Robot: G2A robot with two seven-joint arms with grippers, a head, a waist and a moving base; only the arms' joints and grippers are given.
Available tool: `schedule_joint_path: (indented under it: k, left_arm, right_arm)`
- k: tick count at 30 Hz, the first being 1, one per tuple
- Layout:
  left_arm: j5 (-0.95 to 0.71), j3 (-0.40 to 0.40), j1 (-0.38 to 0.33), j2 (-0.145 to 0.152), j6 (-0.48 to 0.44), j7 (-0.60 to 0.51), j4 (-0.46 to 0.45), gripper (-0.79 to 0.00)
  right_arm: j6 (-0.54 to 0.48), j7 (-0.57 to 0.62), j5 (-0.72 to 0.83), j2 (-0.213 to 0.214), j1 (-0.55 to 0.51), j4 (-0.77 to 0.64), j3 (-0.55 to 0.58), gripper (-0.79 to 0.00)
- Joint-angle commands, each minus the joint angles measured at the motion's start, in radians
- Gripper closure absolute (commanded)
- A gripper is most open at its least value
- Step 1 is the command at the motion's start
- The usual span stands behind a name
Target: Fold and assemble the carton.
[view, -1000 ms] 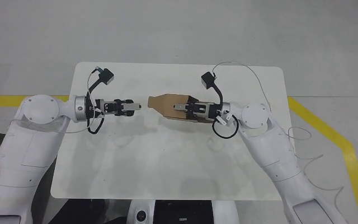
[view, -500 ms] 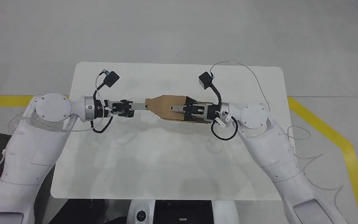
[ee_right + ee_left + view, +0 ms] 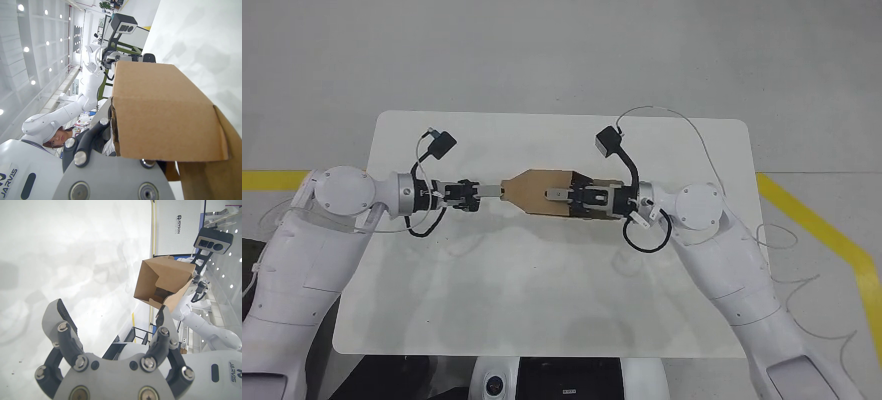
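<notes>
The carton [image 3: 542, 190] is thin brown corrugated board, half-formed into a tube. I'd judge it light and fairly stiff along its panels, but quick to buckle at the scored creases and easy to crush if squeezed across the hollow. The flaps look floppy, so a hold on a flat wall near a fold line seems safer than one on a loose flap edge. The surface is matt, so not much chance of it slipping.

It hangs in the right gripper [image 3: 572, 193], which is clamped over one wall at the near end of the box. One silver finger lies along the outside, and the other is hidden by the board. From that grip the carton's long axis runs straight out, away from the right wrist and toward the other arm. It seems to be held well above the table [image 3: 542, 300].

The open mouth [image 3: 160, 281] faces the left gripper [image 3: 111, 308] — its inner flaps and dark hollow show from there. That gripper is spread wide, level with the box, with one fingertip [image 3: 162, 311] right at a projecting flap. Whether it actually touches, I can't tell.
</notes>
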Motion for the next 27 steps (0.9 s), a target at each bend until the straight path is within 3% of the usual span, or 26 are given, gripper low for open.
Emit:
schedule_joint_path:
  k: [1, 27]
  left_arm:
    - [-0.003, 0.004, -0.004, -0.001, 0.002, -0.001, 0.005, -0.785]
    - [-0.067, 0.048, -0.023, -0.014, -0.008, -0.039, -0.004, -0.785]
  right_arm:
    - [-0.001, 0.002, 0.002, -0.001, 0.004, -0.001, -0.006, 0.0]
    - [-0.083, 0.036, 0.12, -0.027, 0.061, 0.054, -0.083, 0.0]
